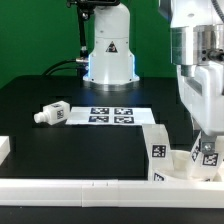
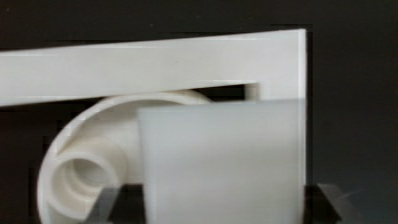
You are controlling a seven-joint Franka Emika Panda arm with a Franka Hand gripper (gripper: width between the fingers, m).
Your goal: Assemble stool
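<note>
Gripping one white leg point(image 1: 208, 153) with the gripper point(image 1: 206, 140), clamping it from both sides and holding it upright at the seat point(image 1: 186, 168), at the exterior view's right near the front of the worktop point(image 1: 90, 150). Judging the step as seating this leg in the seat: keeping its lower end squarely in its own socket, not the empty round one point(image 2: 86, 168) showing beside the leg in the wrist view, keeping it plumb, pressing straight down and twisting only after feeling it catch, never forcing it sideways. Watching the second leg point(image 1: 158, 148), standing upright just beside the seat on its other side and close enough for snagging a finger. Minding the long white rails point(image 1: 70, 187) boxing the seat in along the front edge and crossing close behind it in the wrist view. Leaving the loose leg point(image 1: 52, 114), lying well apart next to the marker board point(image 1: 112, 113), for afterwards.
</note>
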